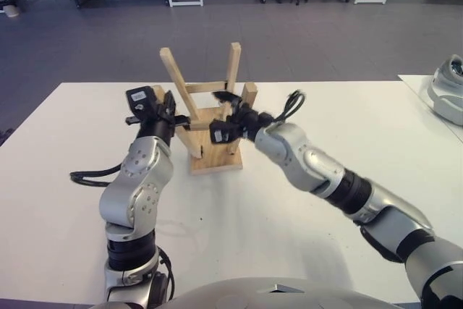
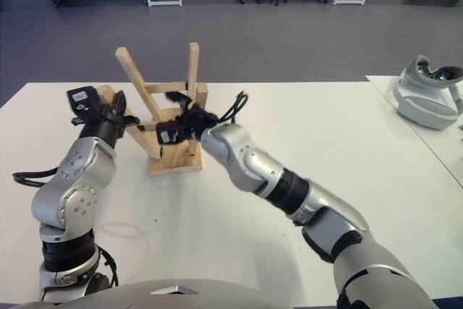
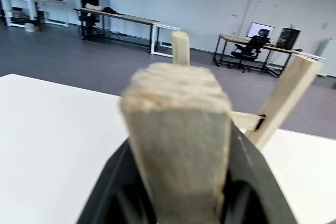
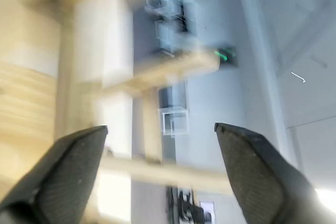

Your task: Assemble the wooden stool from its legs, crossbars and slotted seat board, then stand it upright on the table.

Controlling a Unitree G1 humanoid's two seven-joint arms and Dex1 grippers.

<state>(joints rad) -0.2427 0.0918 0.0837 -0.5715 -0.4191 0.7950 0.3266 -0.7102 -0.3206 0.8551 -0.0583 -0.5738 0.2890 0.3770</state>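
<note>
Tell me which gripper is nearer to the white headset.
Right. The right gripper is among the stool's legs, toward the headset; the left gripper grips a leg farther away.

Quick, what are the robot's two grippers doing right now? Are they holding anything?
Left gripper: closed, holding a stool leg.
Right gripper: open, holding nothing.

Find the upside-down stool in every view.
Left eye view: stool at centre, legs up, between the arms.
Right eye view: stool left of centre.
Left wrist view: one leg at centre, gripped by the left claw.
Right wrist view: stool blurred, beyond the open right claw.
Shared landmark: the white table.
</note>
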